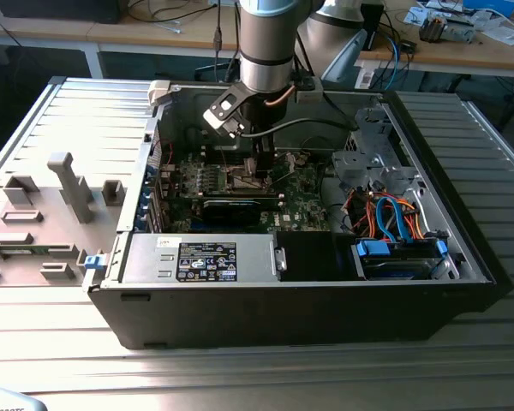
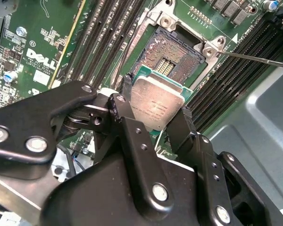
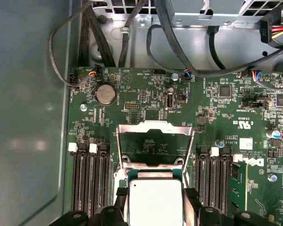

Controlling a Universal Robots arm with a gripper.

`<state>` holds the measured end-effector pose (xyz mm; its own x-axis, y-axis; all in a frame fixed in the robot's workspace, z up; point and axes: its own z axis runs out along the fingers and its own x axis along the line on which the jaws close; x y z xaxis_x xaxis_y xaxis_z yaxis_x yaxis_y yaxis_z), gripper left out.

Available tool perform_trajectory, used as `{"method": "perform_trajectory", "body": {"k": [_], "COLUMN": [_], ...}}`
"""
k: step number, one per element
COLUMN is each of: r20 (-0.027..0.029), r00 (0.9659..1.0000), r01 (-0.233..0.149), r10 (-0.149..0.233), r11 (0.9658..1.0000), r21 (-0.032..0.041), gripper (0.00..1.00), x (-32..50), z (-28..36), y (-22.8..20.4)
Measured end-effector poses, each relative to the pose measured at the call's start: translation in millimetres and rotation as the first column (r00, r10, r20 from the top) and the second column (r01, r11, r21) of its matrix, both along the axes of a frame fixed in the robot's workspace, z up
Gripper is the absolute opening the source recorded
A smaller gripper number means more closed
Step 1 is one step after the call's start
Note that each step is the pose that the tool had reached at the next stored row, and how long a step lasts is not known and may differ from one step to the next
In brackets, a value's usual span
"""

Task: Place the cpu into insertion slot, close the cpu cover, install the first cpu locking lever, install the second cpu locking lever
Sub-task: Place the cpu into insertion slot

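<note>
My gripper (image 2: 156, 100) is shut on the cpu (image 2: 155, 106), a flat square chip with a silvery top, one black finger on each of two opposite edges. The chip hangs tilted just above the insertion slot (image 2: 172, 52), whose dark pin field lies open and uncovered. In the first wrist view the cpu (image 3: 153, 203) sits between the fingers (image 3: 192, 197), and the cpu cover (image 3: 153, 127) stands swung up beyond it with the green board visible through its window. A thin locking lever (image 2: 254, 58) sticks out past the socket's corner. In the exterior view the gripper (image 1: 259, 169) is down inside the computer case.
Long black memory slots (image 2: 96, 44) flank the socket on both sides. Black cables (image 3: 179, 47) loop over the board's edge near the case wall (image 3: 28, 117). A silver-grey box with a black label (image 1: 207, 261) and a drive bay with blue and orange cables (image 1: 394, 218) fill the case's front.
</note>
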<state>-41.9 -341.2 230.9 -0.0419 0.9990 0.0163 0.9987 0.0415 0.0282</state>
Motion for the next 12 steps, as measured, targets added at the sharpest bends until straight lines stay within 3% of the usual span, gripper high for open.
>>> {"method": "perform_trajectory", "body": {"k": [5,12], "r20": [0.0,0.0001], "r00": [1.0,1.0], "r01": [0.0,0.0], "r10": [0.0,0.0], "r11": [1.0,1.0], "r21": [0.0,0.0001], "gripper": [0.54,0.54], "x": [-5.3,-15.0], "z": [-1.0,-8.9], "y": [0.0,0.0]}}
